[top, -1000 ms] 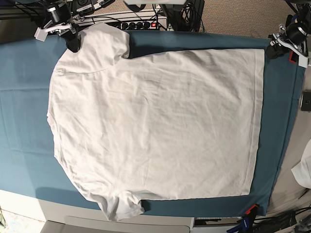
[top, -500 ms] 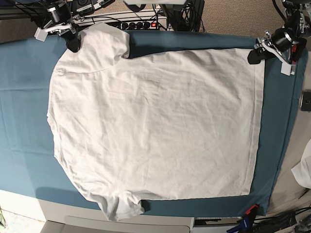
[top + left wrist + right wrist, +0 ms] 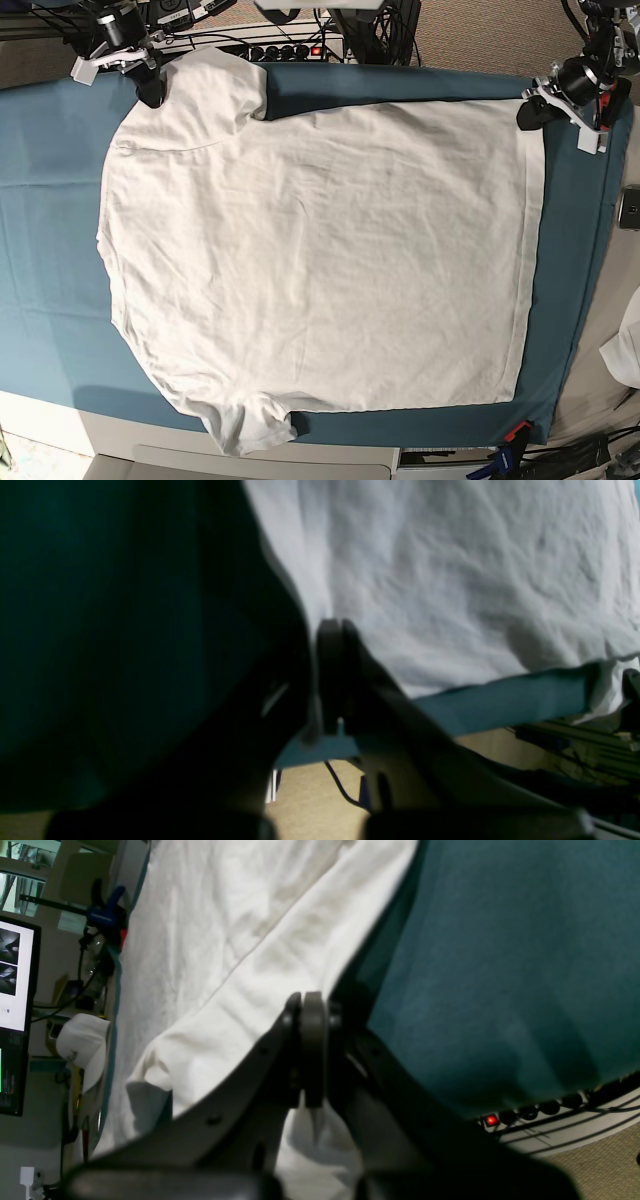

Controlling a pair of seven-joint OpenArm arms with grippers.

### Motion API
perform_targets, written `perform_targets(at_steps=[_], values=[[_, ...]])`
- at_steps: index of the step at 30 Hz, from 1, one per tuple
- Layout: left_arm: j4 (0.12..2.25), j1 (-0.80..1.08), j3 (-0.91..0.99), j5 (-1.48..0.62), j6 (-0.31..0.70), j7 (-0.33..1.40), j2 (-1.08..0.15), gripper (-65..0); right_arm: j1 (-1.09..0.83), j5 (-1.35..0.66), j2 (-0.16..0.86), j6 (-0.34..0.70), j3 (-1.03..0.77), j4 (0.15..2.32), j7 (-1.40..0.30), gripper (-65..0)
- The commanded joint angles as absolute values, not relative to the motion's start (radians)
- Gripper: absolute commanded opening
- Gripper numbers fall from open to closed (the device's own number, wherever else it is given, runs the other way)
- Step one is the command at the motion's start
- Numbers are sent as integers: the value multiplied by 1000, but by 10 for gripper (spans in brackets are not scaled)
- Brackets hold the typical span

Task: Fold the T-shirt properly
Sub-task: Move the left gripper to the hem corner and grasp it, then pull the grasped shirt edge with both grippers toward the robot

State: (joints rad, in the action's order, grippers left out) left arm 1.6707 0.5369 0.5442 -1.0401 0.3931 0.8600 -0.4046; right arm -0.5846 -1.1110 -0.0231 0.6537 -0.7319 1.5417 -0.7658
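Two tools pinching plain white T-shirt (image 3: 320,260), no readable print

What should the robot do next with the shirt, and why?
Probably lift both corners a little and carry that edge across the shirt. The left gripper looks shut on the T-shirt at its hem corner, and the right gripper looks shut on the sleeve, while the shirt lies flat on the teal cloth.

Teal table cloth (image 3: 50,200) covers the table. Power strip (image 3: 285,50) with lit red switch at the far edge; blue clamp (image 3: 500,462) at the near corner. Monitor (image 3: 15,1015) and white cap (image 3: 82,1045) visible off-table in the right wrist view.
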Motion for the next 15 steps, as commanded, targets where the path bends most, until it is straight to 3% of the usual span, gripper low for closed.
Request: perform_targets(at_steps=[1,15], values=[[1683,540,552,-1039,394,853,-418,-650,-599,-1079,-19,640,-734,1544,-791,-650],[1689,546,561,-1020,394,862,-418,-650,-602,-1075,-19,654,-744,1544,-794,-650]])
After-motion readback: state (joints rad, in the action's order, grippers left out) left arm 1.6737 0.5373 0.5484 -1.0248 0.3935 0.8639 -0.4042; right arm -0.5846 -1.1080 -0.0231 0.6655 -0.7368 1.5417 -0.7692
